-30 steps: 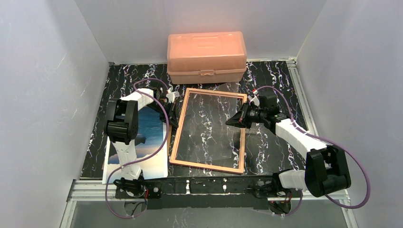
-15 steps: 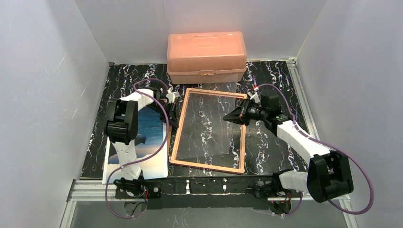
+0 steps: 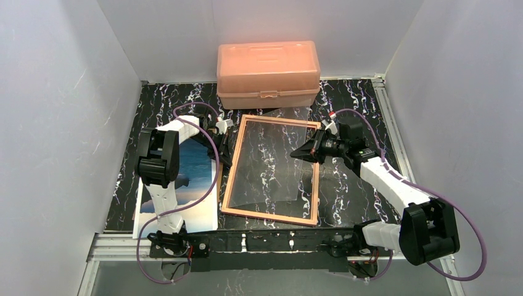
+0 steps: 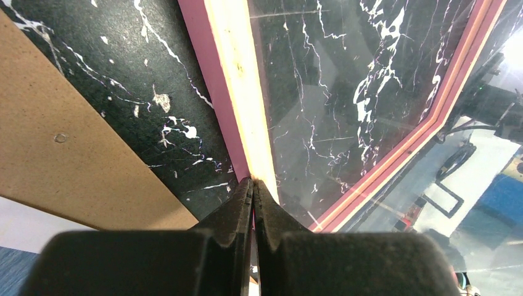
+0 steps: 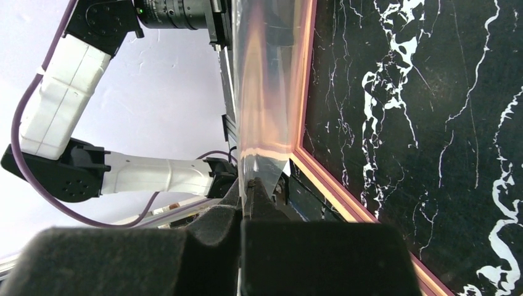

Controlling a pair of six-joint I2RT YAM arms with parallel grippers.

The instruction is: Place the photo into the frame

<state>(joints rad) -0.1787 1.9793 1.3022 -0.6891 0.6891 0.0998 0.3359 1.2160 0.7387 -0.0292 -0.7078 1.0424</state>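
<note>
Black marble tabletop (image 3: 345,197), white walls (image 3: 55,123). We see the left gripper (image 4: 253,182) shut, its tips against the frame (image 3: 265,216) at its left rail. The right gripper (image 5: 248,184) is clamped on the clear pane (image 5: 265,92) (tilted up off the frame, mid-table). The photo (image 3: 197,166) lies flat just left of the frame.

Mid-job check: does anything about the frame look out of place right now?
Yes: the clear pane is not seated in the frame. The right gripper pinches its right edge and holds it tilted up, its far corner overhanging the frame's far rail toward the box. The left gripper is shut, its tips against the frame's left rail.
</note>
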